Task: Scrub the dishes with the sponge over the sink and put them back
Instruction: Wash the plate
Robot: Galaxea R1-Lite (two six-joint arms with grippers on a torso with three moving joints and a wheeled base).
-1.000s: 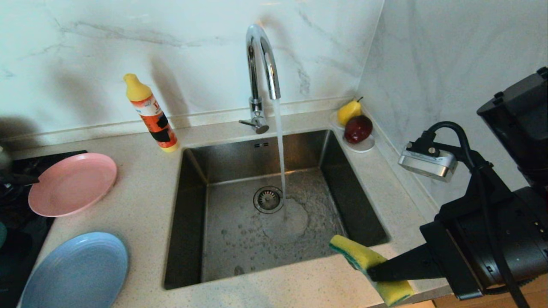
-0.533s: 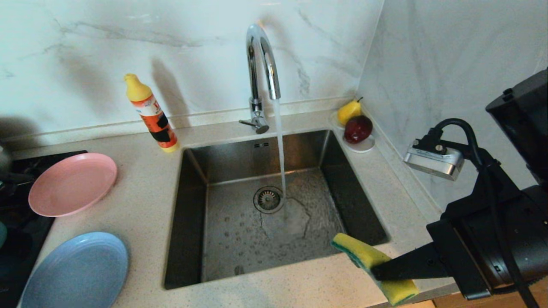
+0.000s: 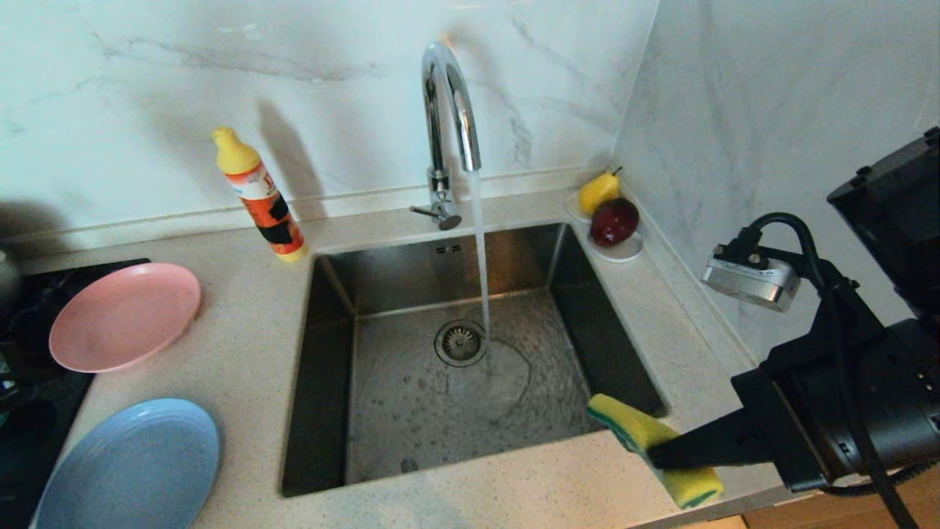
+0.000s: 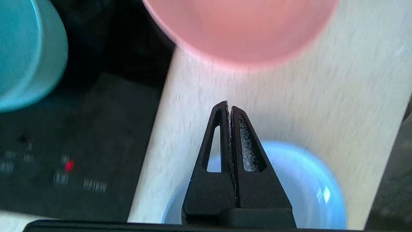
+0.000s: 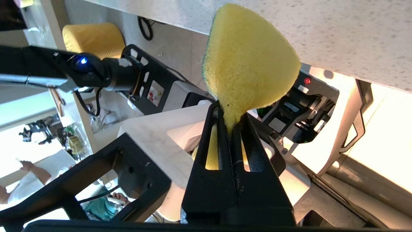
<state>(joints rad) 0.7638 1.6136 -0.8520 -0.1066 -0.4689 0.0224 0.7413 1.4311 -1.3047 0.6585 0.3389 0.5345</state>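
Observation:
My right gripper [image 3: 664,459] is shut on the yellow sponge [image 3: 631,426], holding it over the counter at the front right corner of the sink [image 3: 327,345]. In the right wrist view the sponge [image 5: 251,64] bulges out past the pinched fingertips of the right gripper [image 5: 230,114]. The pink plate [image 3: 125,316] and the light blue plate [image 3: 132,466] lie on the counter left of the sink. My left gripper [image 4: 229,104] is shut on nothing, above the counter between the pink plate [image 4: 238,29] and the blue plate [image 4: 305,187]. A teal bowl [image 4: 29,51] stands on the dark hob.
Water runs from the chrome tap [image 3: 448,110] into the basin near the drain [image 3: 460,342]. An orange detergent bottle [image 3: 261,198] stands behind the sink's left corner. A white saucer [image 3: 624,252] with a pear and a red fruit sits at the back right. A black hob [image 3: 37,397] lies at far left.
The dark left gripper at the pink plate's left rim has moved to the left edge of the head view; the plate stays put. My right gripper has carried the sponge slightly to the right.

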